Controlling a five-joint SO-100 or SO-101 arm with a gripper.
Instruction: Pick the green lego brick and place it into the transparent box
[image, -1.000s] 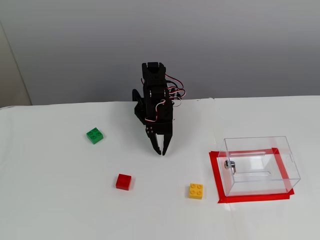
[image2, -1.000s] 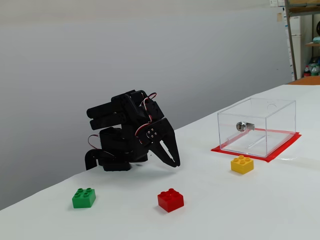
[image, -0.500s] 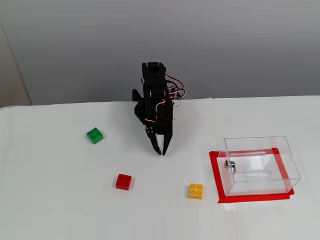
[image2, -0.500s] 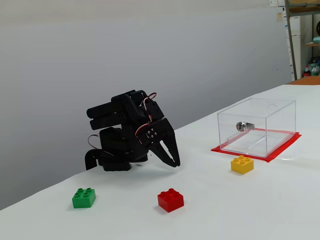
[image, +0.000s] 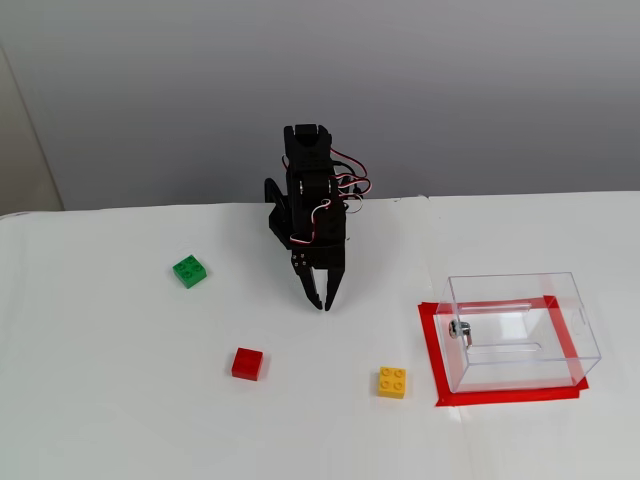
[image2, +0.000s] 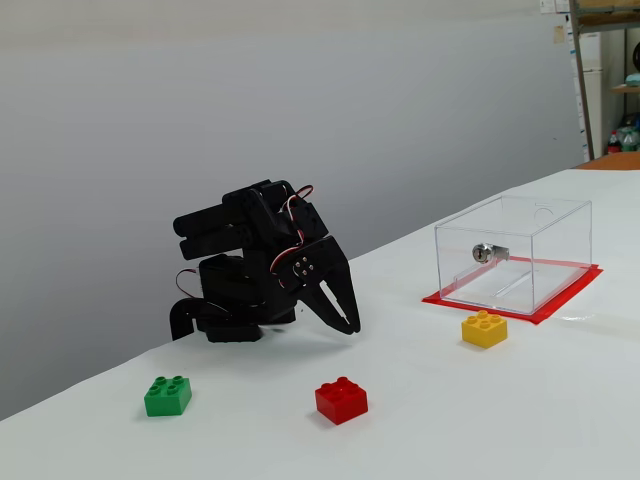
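Green brick (image: 190, 271) alone on the white counter (image: 120, 400), claw (image: 322, 303) empty.

In a fixed view from above, the green brick lies at about 11 o'clock from the red brick (image: 247, 363) and 9 o'clock from the claw, well apart from both. The claw's tips nearly meet, gripping nothing. A yellow brick (image: 392, 382) sits at 8 o'clock of the box (image: 520, 330), near its red tape border (image: 432, 350).

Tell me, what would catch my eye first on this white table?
Probably the black robot arm folded at the table's back, its gripper pointing down, empty. Three bright bricks dot the table: the green lego brick at left, a red brick, a yellow brick. At right, the transparent box stands on red tape.
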